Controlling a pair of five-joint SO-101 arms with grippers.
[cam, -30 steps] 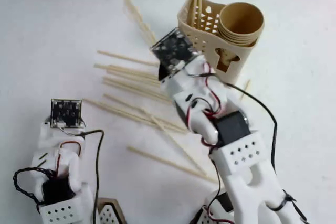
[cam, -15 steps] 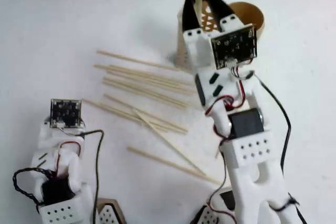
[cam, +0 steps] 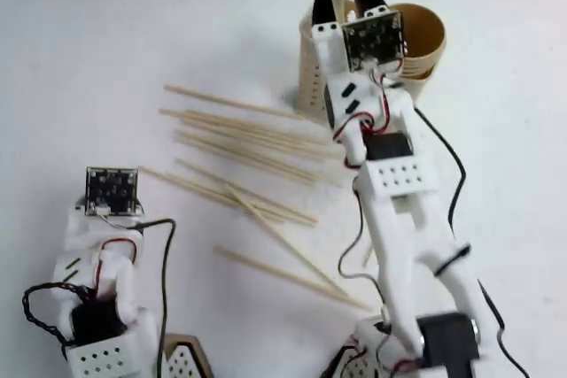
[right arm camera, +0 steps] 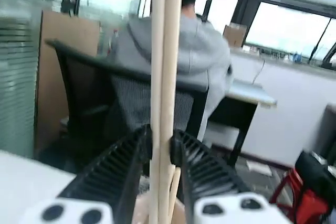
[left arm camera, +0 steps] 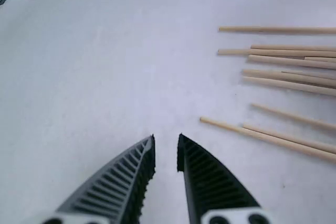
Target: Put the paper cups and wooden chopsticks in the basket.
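Right wrist view: right jaws clamp two upright chopsticks [right arm camera: 170, 51] over basket [cam: 308, 68]; left jaws slightly apart above table [left arm camera: 79, 51].

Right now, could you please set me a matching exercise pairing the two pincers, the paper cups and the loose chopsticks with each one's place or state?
Things:
1. stack of brown paper cups
2. loose pale wooden chopsticks
3. black right pincer
4. black left pincer

Places or states:
A. shut on two upright chopsticks
B. scattered flat on the white table
C. open and empty over bare table
D. standing in the cream perforated basket

Pairs: 1-D, 2-B, 3-A, 4-C.
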